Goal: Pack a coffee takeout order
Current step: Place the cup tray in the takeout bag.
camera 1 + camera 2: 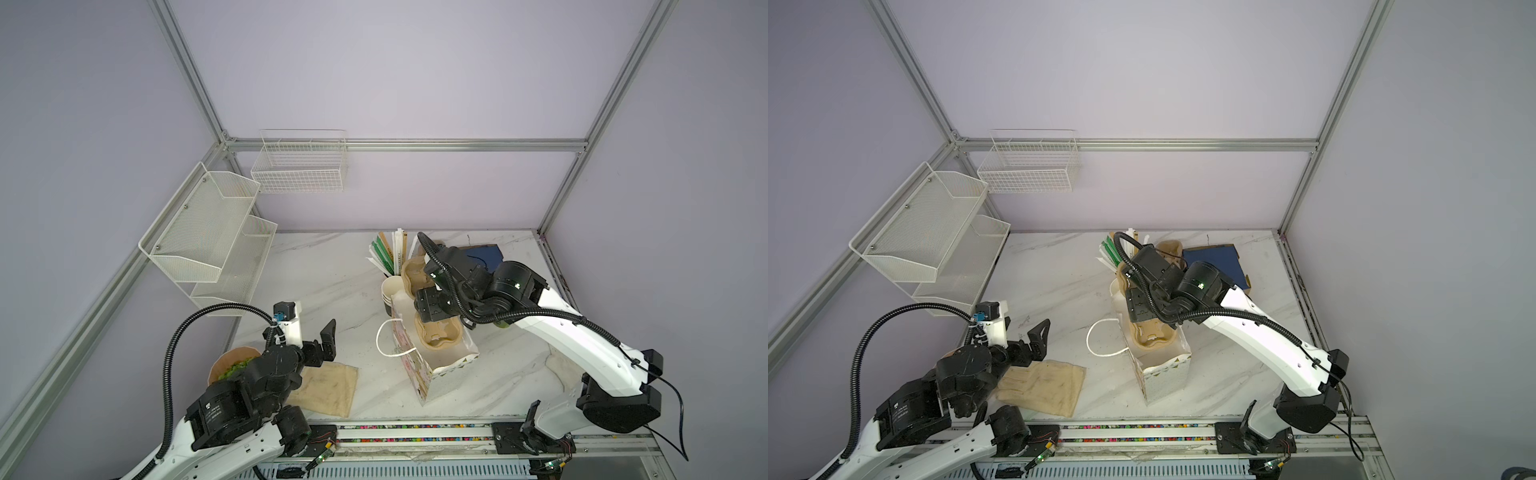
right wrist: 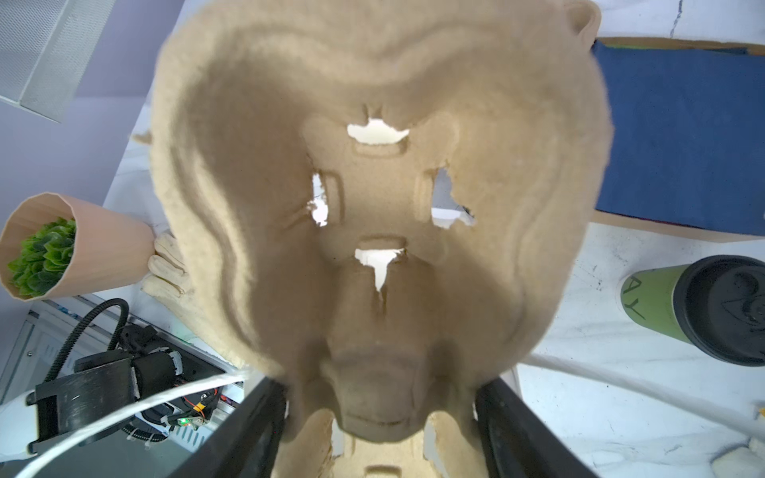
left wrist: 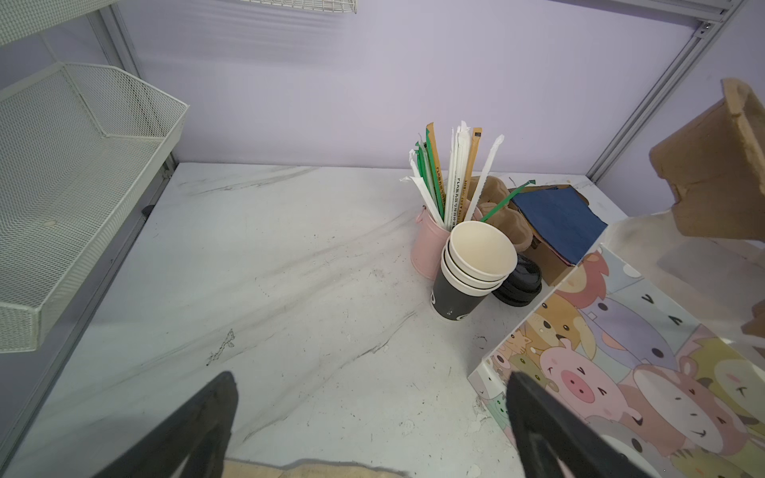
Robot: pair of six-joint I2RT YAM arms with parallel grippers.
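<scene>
The right claw [image 2: 381,422] grasps the empty pulp carrier [image 1: 440,336] in the open mouth of the cartoon bag [image 1: 440,374], mid-worktop [image 1: 324,282]. The left claw [image 3: 368,385] hangs released near the front-left corner. The green lidded cup [image 2: 662,302] sits beside the bag, and the navy napkin [image 1: 1217,266] lies at the far-right corner.

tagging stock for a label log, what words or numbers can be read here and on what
"AY": on the dark green paper cup, the rest hidden.
"PLA": seems to start the print on a straw wrapper; the rest blurred.
White marks on the black cup stack: too small to read.
Sticker on the left arm's motor: too small to read.
Gift bag: cartoon animals only, no words.
</scene>
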